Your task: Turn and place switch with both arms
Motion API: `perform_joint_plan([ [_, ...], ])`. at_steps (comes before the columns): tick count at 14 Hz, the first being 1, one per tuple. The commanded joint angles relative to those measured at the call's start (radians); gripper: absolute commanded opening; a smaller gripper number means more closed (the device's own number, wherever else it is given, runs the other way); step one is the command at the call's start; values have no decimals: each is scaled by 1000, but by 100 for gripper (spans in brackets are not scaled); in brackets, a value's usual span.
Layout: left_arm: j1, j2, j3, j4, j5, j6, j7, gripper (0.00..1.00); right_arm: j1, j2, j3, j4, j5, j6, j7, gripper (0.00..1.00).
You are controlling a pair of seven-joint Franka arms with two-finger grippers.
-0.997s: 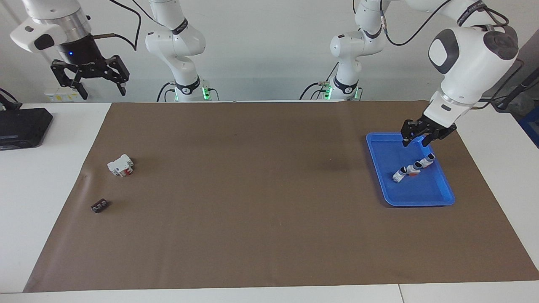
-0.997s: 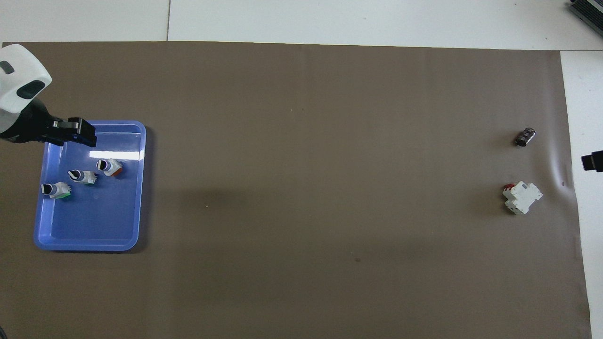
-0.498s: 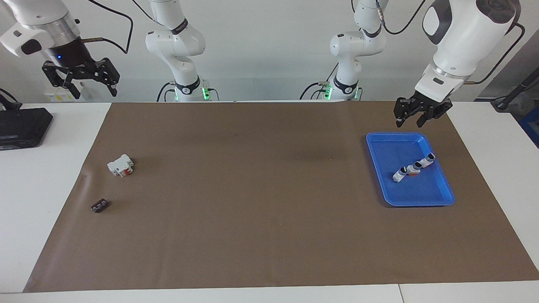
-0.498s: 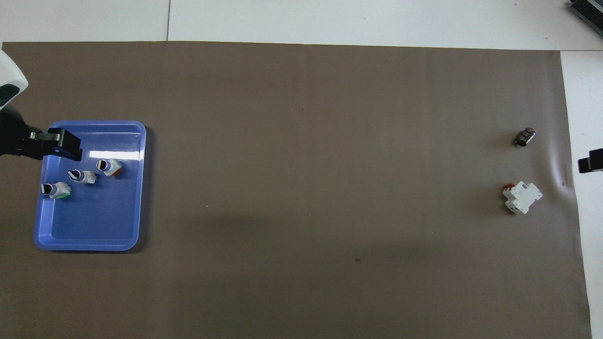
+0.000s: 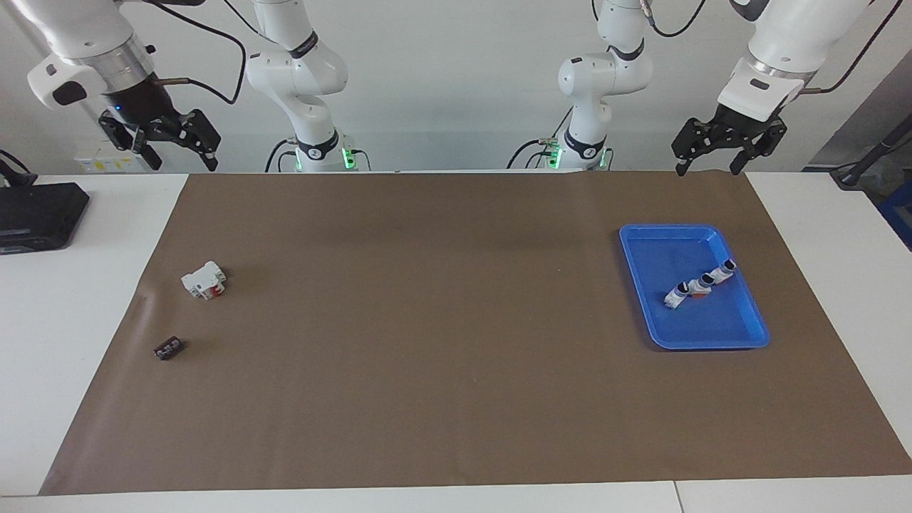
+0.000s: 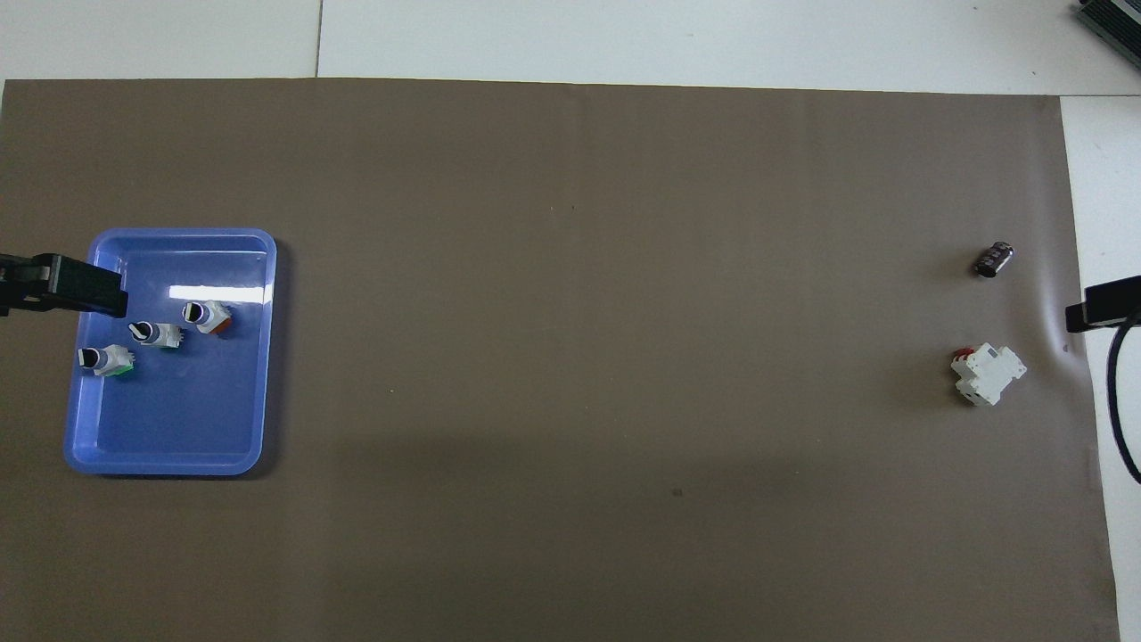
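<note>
The switch with the orange section stands in the blue tray, farthest from the robots of three small knob switches; it also shows in the overhead view. My left gripper is open and empty, raised high over the tray's outer side, above the tray's end of the table. My right gripper is open and empty, raised by the middle of the mat's short edge at the right arm's end. Neither touches anything.
Two other knob switches stand in the blue tray. A larger white block with a red part and a tiny dark piece lie on the brown mat at the right arm's end. A black box sits off the mat.
My left gripper has risen higher and drawn back toward the robots, empty. My right gripper has shifted a little. The switches have not moved.
</note>
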Motion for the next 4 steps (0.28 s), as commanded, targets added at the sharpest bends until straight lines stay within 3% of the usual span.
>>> perform_joint_plan([
  [1, 0, -10, 1, -14, 13, 50, -11, 100, 0, -64, 10, -102, 9, 32, 20, 100],
  [4, 0, -10, 1, -16, 8, 62, -13, 100, 21, -62, 26, -97, -53, 46, 17, 100],
])
